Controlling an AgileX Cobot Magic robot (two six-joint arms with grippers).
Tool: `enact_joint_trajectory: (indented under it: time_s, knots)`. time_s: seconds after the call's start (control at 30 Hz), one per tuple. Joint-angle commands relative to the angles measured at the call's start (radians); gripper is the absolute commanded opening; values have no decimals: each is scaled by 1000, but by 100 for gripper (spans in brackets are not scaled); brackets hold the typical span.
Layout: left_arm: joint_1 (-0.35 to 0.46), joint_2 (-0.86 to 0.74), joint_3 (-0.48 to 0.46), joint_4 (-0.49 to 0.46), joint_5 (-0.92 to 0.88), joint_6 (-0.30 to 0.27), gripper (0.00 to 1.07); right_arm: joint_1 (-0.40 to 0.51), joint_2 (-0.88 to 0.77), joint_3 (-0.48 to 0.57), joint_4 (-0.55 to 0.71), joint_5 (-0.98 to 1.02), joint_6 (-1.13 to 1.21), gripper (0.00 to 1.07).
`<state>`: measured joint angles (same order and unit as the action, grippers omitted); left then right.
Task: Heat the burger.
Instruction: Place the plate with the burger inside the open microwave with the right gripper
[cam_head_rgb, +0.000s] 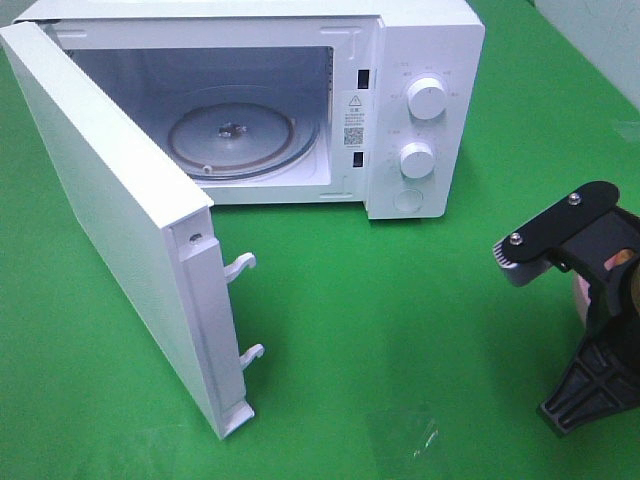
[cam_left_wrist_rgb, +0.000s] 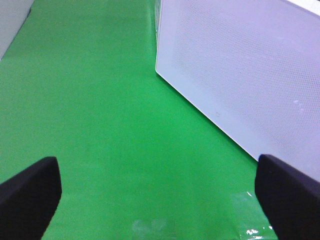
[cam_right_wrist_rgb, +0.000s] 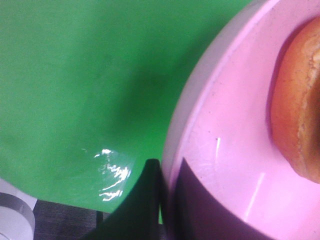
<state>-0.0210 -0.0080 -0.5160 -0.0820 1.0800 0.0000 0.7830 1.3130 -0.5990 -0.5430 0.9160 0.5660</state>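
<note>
Jaws on L gripper (cam_left_wrist_rgb: 160, 195) stand wide, holding nothing, black fingertips (cam_left_wrist_rgb: 27, 190) over the green table (cam_left_wrist_rgb: 100, 100) w/ a white dotted face of the microwave (cam_head_rgb: 425, 40) close by on one side. Microwave sits at back of table. Its door (cam_head_rgb: 110, 190) is swung fully open toward the L, w/ two white latch hooks (cam_head_rgb: 244, 266) sticking out of the free edge. Cavity is open, glass turntable (cam_head_rgb: 240, 130) visible inside. Control panel is on R side of the box: two round knobs (cam_head_rgb: 428, 100) stacked, round button (cam_head_rgb: 408, 200) under them. Further R, near the table's R edge, R arm (cam_head_rgb: 590, 290) angles down. R gripper (cam_right_wrist_rgb: 167, 200) is clamped tight on rim of pink plate (cam_right_wrist_rgb: 225, 125), one finger outside the rim, other on the inner side. Burger (cam_right_wrist_rgb: 300, 95) sits on that plate, only its golden-brown bun edge showing in R wrist view. In the high view the arm hides nearly all of plate + burger. Both are well apart from the microwave, off to its front R. Plate is lifted off table.
</note>
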Motion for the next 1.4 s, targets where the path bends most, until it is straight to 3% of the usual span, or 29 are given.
enact_joint_trajectory:
  time_s: [0.03,0.8,1.4]
  knots:
    - [-7,-13,1,-5,-15,0,100,42,-10,8,-45,36,16,0]
    - [-7,-13,1,-5,-15,0,100,382,-10,15,-83,70,8,0]
    - [-7,-13,1,-5,-15,0,100,396,-10,15,-237,47,-171,0]
